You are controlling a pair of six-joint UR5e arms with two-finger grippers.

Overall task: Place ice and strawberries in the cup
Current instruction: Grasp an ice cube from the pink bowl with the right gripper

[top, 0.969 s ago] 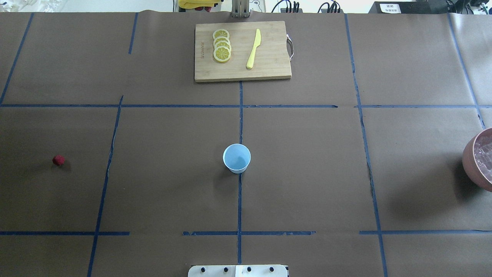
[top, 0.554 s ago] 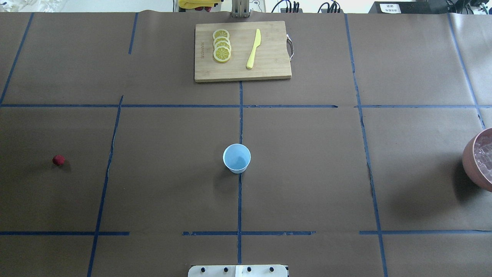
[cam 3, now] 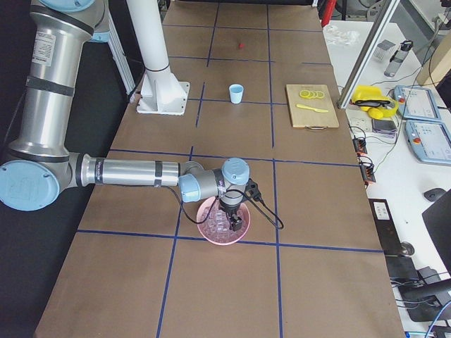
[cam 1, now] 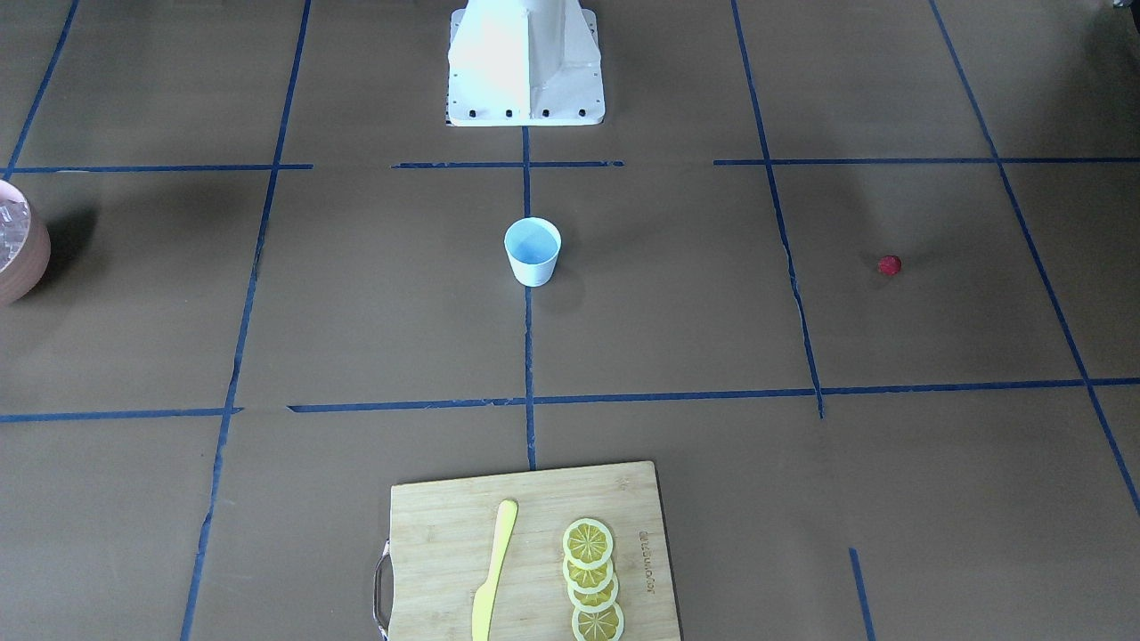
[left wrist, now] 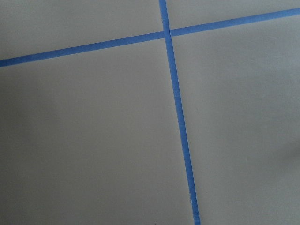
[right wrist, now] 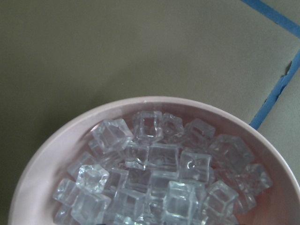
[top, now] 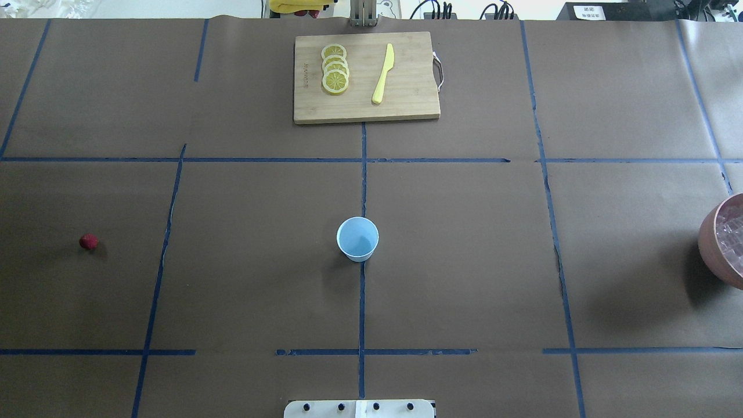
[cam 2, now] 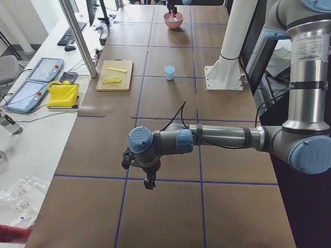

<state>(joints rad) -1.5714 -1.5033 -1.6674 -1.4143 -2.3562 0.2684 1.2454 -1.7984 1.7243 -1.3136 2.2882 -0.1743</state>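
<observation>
Right end effector (cam 3: 235, 221) hangs over the ice (right wrist: 154, 173) in the pink bowl (right wrist: 51, 150), left end effector (cam 2: 149, 184) above the counter (cam 2: 170, 219); whether either is clenched cannot be told

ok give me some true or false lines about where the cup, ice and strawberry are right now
1. The cup is empty. True.
2. The ice is piled in the pink bowl. True.
3. The strawberry sits in the cup. False: it lies on the table, far off on the robot's left side.
4. The knife lies beside the cup. False: it lies on the cutting board, next to the lemon slices.
5. The right gripper hangs over the pink bowl. True.
</observation>
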